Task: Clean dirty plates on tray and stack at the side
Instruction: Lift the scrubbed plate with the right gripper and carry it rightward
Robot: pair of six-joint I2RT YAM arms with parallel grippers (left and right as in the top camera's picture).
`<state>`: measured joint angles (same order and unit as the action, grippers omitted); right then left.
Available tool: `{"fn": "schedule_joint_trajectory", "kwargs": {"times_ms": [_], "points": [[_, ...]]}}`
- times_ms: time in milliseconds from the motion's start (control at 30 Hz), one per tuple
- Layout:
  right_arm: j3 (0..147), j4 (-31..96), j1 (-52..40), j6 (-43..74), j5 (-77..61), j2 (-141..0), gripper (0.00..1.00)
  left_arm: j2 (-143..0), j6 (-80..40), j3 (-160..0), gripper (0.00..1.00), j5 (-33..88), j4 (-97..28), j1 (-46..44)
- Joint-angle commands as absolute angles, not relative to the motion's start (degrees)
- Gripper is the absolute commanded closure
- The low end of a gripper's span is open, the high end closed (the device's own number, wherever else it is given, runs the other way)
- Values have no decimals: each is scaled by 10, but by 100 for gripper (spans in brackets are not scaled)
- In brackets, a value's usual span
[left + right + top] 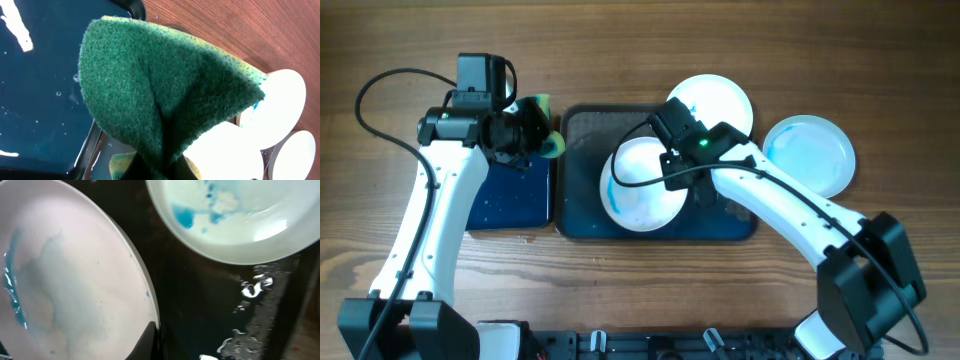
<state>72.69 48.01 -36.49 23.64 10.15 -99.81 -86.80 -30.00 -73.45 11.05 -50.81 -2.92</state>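
Note:
My right gripper [672,162] is shut on the rim of a white plate [640,188] with a pale blue film, holding it tilted over the dark tray [582,130]. In the right wrist view one finger [148,340] presses this plate's [65,280] edge. A second plate [717,98] with blue smears lies at the tray's far right corner and also shows in the right wrist view [235,225]. A third plate [810,153] lies on the table to the right of the tray. My left gripper [532,135] is shut on a green sponge [160,85] left of the tray.
A narrower dark blue tub [510,200] with water drops stands left of the tray, under the left arm; it also shows in the left wrist view [35,100]. Water puddles lie on the tray floor [250,310]. Wooden table all around.

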Motion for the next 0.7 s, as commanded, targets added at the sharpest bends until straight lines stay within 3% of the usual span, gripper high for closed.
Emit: {"fn": "schedule_joint_trajectory", "kwargs": {"times_ms": [0,400,667], "points": [[740,472,-377,213,221,-931,96,-872,-287,-733,96,117,-506,-25],[740,434,-554,99,583,-859,96,-872,-287,-733,96,117,-505,-25],[740,316,-634,-77,782,-859,96,-872,-287,-733,96,117,-505,-25]]}}
